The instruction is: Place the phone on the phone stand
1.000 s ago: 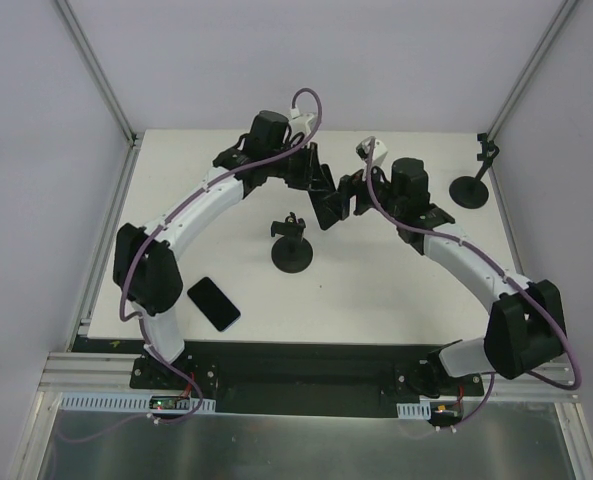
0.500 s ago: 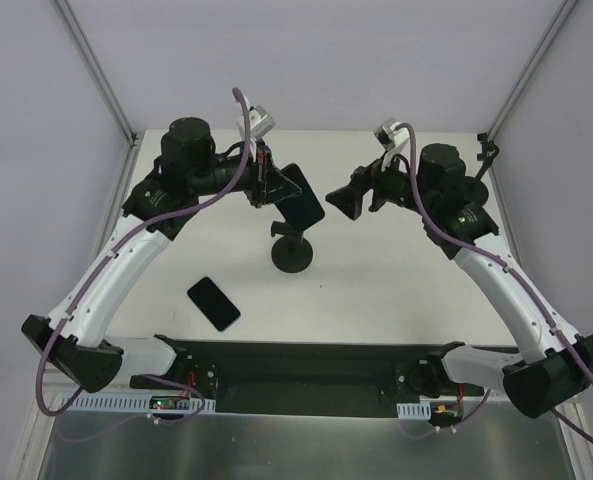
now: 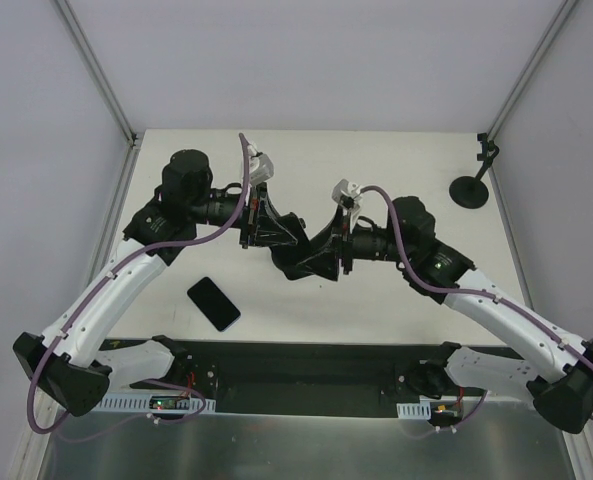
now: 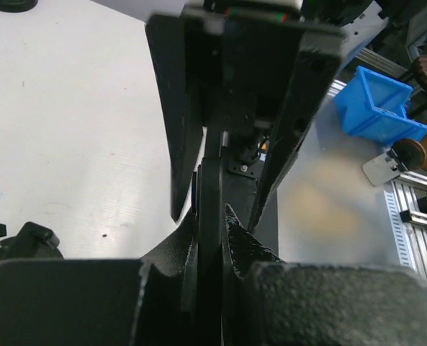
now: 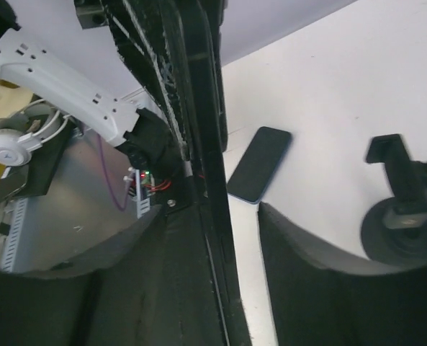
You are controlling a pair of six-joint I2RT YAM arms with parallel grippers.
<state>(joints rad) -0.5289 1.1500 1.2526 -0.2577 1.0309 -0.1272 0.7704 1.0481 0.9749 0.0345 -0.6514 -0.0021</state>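
I see a white counter point(image 3: 396, 300), a glossy black loose phone point(image 3: 214, 303), the held phone point(image 4: 210, 209) black too, a black stand point(image 5: 400, 231), my arms point(image 3: 106, 300) white with black joints, purple cables point(image 3: 242, 150), a bright blue bin point(image 4: 379, 108)

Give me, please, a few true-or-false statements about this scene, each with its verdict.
1. A flat black smartphone lies on the white table. True.
2. That smartphone leans in a stand. False: it lies flat, apart from any stand.
3. A black round-based phone stand stands at the table's far right corner. True.
4. The left gripper holds nothing. False: it is shut on a second thin black phone, seen edge-on.
5. The right gripper is parked by its base. False: it meets the left gripper over mid-table.
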